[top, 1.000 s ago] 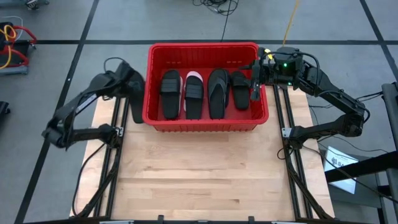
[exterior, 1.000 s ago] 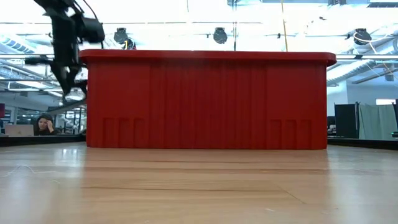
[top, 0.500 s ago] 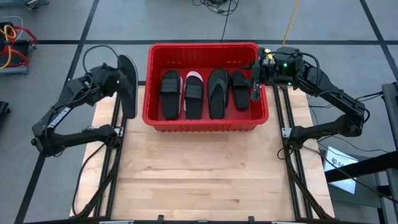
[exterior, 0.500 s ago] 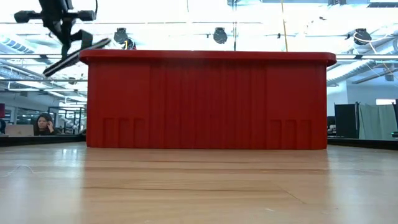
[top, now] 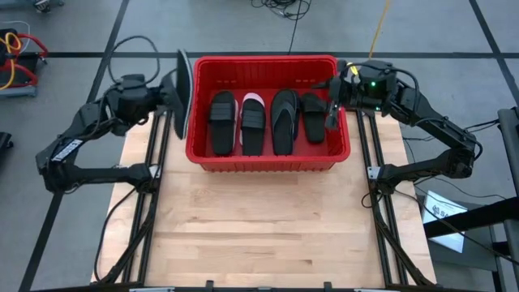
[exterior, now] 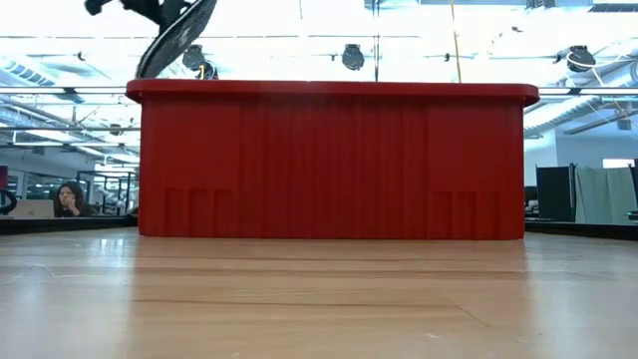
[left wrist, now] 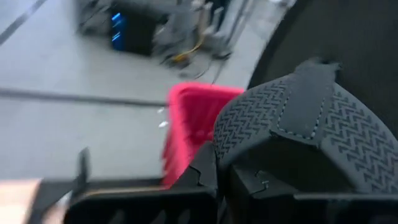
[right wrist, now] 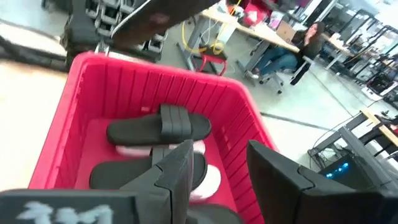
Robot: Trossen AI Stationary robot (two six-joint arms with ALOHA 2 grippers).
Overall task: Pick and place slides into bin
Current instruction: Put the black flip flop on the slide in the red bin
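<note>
The red bin (top: 268,162) stood on the far half of the wooden table (top: 268,235), centred between the two arms. Four slides lay side by side on its floor, lengthwise from near to far. From left to right these were a black wide-strap slide (top: 221,122), a black slide with pale pink showing at its far end (top: 253,123), a black thong flip-flop (top: 284,120) and a shorter black slide (top: 313,115).

The left gripper (top: 166,91) was positioned just outside the left wall of the bin, above rim height. It was clamped on a fifth black slide (top: 183,93). This slide was held on edge, long axis running near to far, directly over the left rim. In the low view the held slide (exterior: 177,38) appeared tilted above the left corner of the bin (exterior: 329,160). The left wrist view showed the ribbed, herringbone-patterned strap (left wrist: 298,143) filling much of the right half of the frame, pressed against the gripper fingers.

The right gripper (top: 331,109) hung over the right side of the bin, just inside the right rim and near the shorter black slide. Its fingers (right wrist: 177,171) were apart with nothing between them.

A seated person (exterior: 68,198) was visible in the room beyond the table.
</note>
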